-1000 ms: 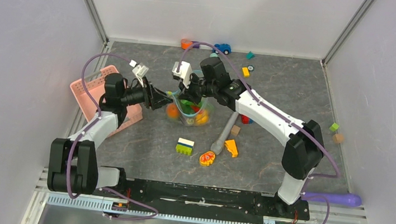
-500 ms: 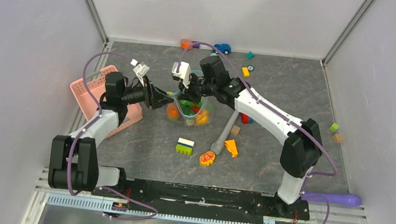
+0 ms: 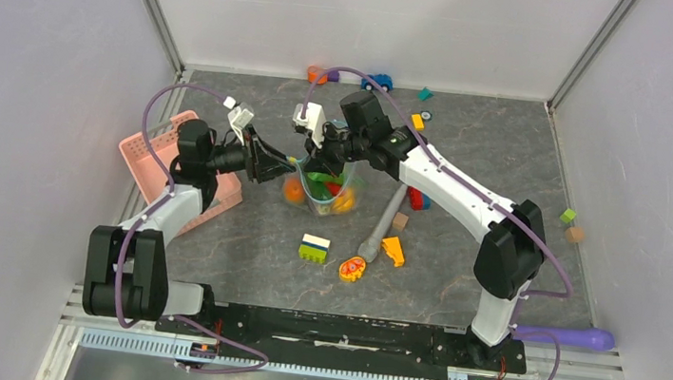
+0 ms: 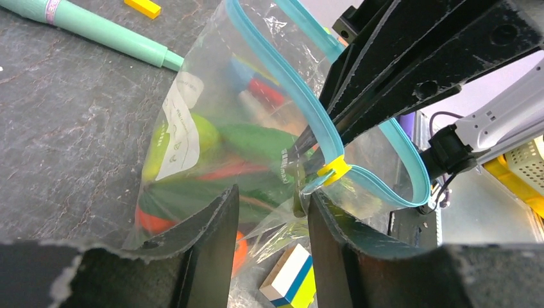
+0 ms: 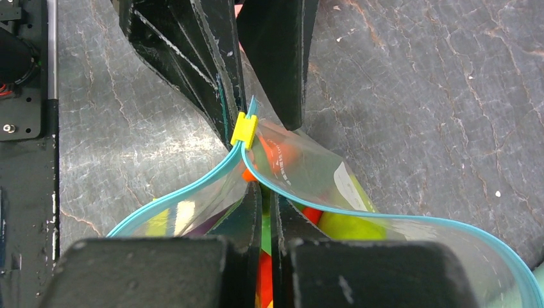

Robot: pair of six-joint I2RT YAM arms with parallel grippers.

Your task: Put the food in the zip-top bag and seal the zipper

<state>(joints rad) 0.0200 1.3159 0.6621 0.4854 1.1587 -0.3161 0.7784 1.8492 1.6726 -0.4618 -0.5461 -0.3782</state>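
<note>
Zipper (image 5: 192, 192) gaping — wrist views show yellow slider (image 5: 244, 129) pinched.

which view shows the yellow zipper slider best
The right wrist view: the yellow slider sits centred and sharp on the teal zipper, where its two open sides meet. The left wrist view shows it smaller, in front of the right hand's fingers. The top view barely resolves it.

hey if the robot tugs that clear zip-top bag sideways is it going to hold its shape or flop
Probably flop. The zip-top bag is thin film, and its teal zipper already bows into loose curves. The toy food bulging inside likely weighs the bottom down, so it may drag and sag. The film looks glossy, so it could slip.
</note>
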